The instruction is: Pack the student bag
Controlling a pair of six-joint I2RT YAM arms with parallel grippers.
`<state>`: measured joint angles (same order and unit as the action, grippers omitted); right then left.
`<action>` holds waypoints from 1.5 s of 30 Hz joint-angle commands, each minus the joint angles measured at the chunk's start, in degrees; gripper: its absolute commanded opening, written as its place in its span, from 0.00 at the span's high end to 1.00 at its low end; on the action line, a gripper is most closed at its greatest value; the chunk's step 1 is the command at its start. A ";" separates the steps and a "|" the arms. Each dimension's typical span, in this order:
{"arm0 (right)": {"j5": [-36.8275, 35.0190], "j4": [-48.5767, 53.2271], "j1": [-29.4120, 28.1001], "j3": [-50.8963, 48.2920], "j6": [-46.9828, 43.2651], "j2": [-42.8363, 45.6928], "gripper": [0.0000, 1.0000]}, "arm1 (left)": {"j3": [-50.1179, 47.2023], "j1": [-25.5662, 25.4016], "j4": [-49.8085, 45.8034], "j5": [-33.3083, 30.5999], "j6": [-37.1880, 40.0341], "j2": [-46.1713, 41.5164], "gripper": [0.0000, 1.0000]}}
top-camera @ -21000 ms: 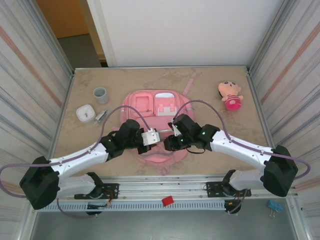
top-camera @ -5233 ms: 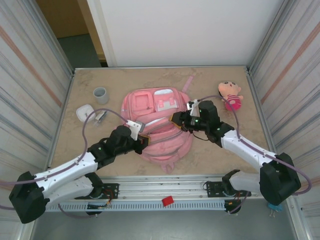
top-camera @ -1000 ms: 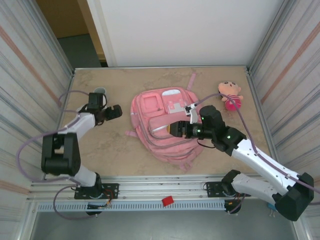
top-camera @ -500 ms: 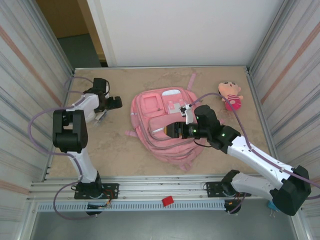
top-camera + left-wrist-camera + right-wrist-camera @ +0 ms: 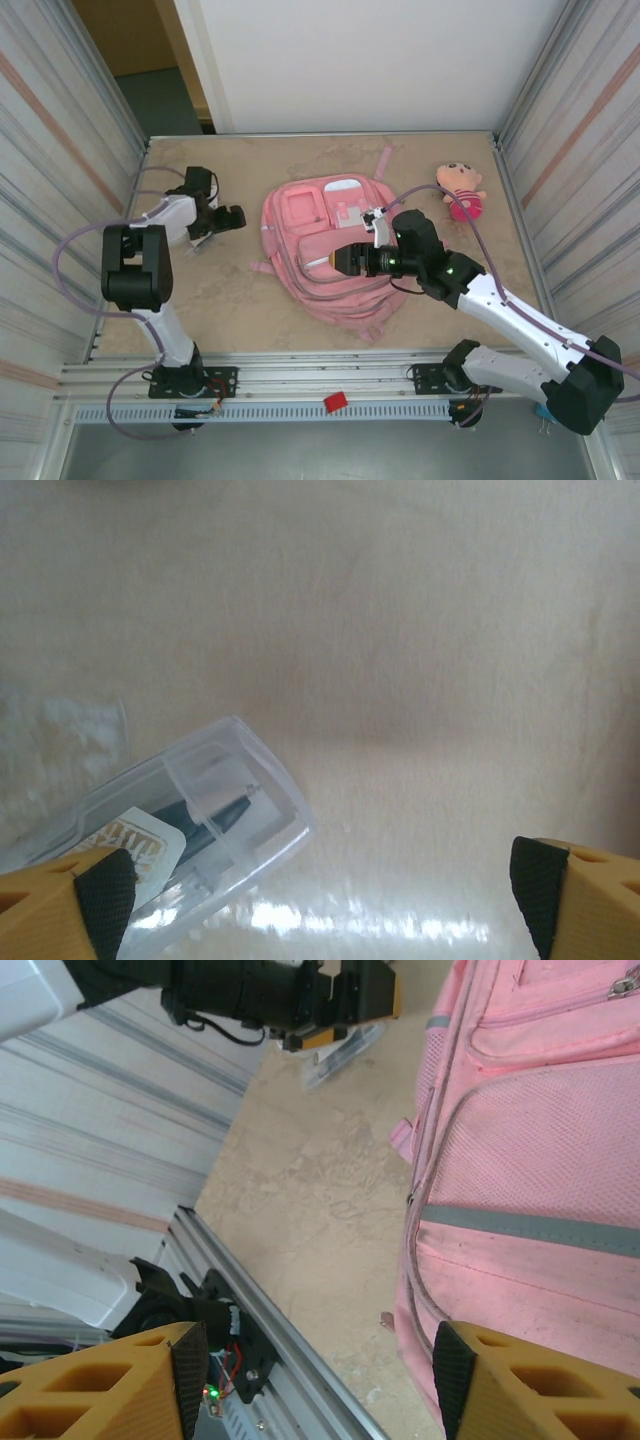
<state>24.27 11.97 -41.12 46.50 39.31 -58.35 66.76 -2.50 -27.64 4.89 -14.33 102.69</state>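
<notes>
The student bag (image 5: 305,215) lies flat in the middle of the tan surface (image 5: 250,160) with its front pockets facing up and one strap trailing toward the far edge. The right claw (image 5: 343,260) sits over the bag's near half, pointing left. Whether it touches the fabric cannot be told from above. The right wrist camera shows its two yellow fingers (image 5: 130,1380) spread wide with nothing between them. Pink mesh and a pale reflective strip (image 5: 530,1228) run beneath the right-hand finger, and the metal rail and the other arm's base lie beneath the other.

The left claw (image 5: 230,217) is well apart from the bag, near the left side of the surface. It is also wide open and empty. In its wrist view a clear plastic case (image 5: 200,810) lies on the surface just beside one fingertip. The case is cut off by the frame edge and partly covered by that finger. Something dark and pen-like and a tan label show inside it — too blurred to name.

The right arm hides part of the bag's right side. A small plush doll (image 5: 460,190) lies at the far right, apart from the bag.
</notes>
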 commanded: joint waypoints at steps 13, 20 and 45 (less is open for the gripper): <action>1.22 -1.62 0.37 -0.10 -1.60 0.80 0.38 | -5.54 -3.36 -7.10 -0.08 -3.12 -15.62 0.01; 0.23 -1.57 0.23 -1.53 -1.43 3.20 0.38 | 1.44 2.38 -10.23 4.00 4.18 -6.70 0.01; 1.04 -0.45 1.70 -0.19 -2.51 0.17 0.37 | -2.85 0.30 -18.72 -1.91 3.59 -4.13 0.01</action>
<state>24.08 11.79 -39.72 45.36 38.28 -56.88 64.73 -0.86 -42.26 5.76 -11.77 100.97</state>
